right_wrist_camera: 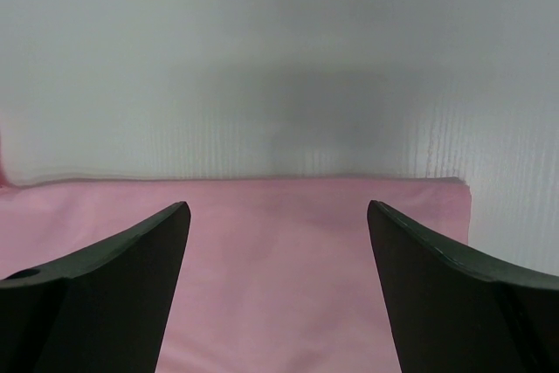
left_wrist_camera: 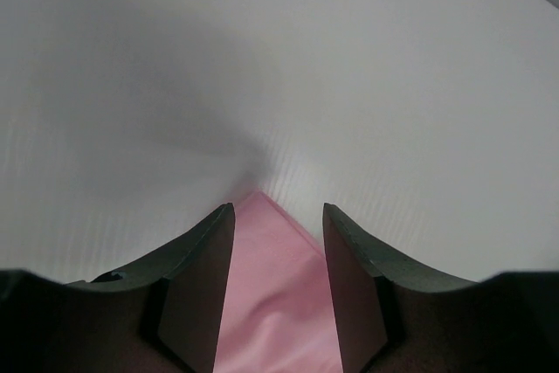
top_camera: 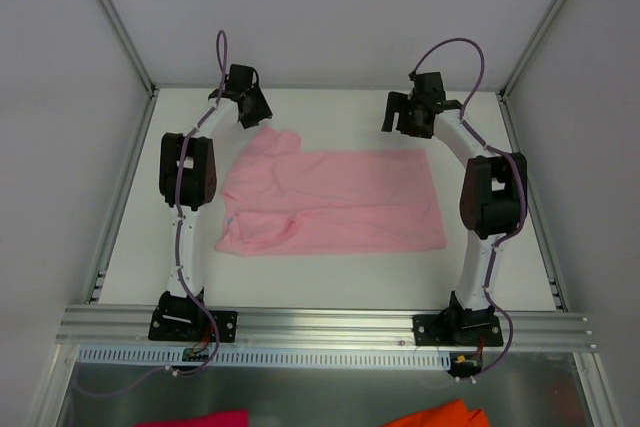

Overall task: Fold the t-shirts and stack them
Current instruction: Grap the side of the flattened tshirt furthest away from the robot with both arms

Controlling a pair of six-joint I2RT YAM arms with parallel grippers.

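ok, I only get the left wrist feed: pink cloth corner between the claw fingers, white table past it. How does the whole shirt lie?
Observer: The pink t-shirt lies spread in the middle of the table, long side running left to right. The left claw is at its far-left corner.
Operator: right claw?
Observer: The right claw is wide open above the shirt's far edge, near the far-right corner, holding nothing.
Operator: cloth tidy?
Observer: The right part is smooth. The left part is creased, worst toward the near-left corner.
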